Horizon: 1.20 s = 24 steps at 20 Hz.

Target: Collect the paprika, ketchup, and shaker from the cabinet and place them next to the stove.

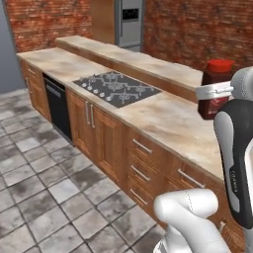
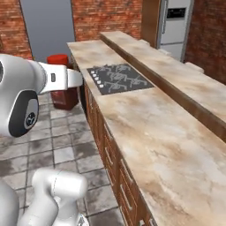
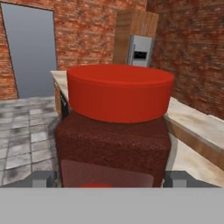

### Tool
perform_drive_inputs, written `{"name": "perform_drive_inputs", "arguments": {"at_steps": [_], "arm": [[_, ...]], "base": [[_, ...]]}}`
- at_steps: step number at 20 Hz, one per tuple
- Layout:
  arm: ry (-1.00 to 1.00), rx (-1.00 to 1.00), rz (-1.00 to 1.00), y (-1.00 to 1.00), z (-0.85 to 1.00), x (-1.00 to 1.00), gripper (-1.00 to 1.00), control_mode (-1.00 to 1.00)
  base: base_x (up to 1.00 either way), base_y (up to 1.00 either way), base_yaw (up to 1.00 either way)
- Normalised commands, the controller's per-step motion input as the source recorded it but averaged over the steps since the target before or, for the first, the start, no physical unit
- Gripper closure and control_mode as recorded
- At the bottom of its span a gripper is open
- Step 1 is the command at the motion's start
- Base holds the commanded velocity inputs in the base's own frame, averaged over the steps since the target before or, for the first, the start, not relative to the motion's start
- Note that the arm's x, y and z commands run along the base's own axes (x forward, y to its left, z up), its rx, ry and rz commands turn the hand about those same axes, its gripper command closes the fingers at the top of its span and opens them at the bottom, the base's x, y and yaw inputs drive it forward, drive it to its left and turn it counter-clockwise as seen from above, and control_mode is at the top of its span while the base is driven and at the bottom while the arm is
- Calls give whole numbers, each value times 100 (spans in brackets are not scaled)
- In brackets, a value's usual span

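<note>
The long counter [image 1: 168, 118] carries the stove [image 1: 117, 88]. Held in the air, level with the counter, upright, is the paprika jar [image 3: 114, 127], its contents dark red-brown. The claw [image 3: 109, 180] grips the jar's base, a finger [image 3: 41, 179] on either side.

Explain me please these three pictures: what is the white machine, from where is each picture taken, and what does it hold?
The white machine is a robot arm on a driving base in a simulated kitchen. Two cameras ride behind the arm, left and right. The third sits on the hand. The gripper holds the paprika, a dark jar with a red cap, raised in the air; it also shows in the left base view. On the counter lies the stove, a flat dark cooktop. A fridge stands behind.
</note>
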Motion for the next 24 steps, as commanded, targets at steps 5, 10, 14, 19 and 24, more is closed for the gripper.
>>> {"name": "perform_drive_inputs", "arguments": {"at_steps": [5,10,14,19,24], "arm": [[0,0,0,0,0,0,100,100],[0,0,0,0,0,0,100,100],[0,0,0,0,0,0,100,100],[0,0,0,0,0,0,100,100],[0,0,0,0,0,0,100,100]], "base": [[17,85,-41],[38,80,-39],[40,74,-39],[33,75,-38],[34,65,-39]]}}
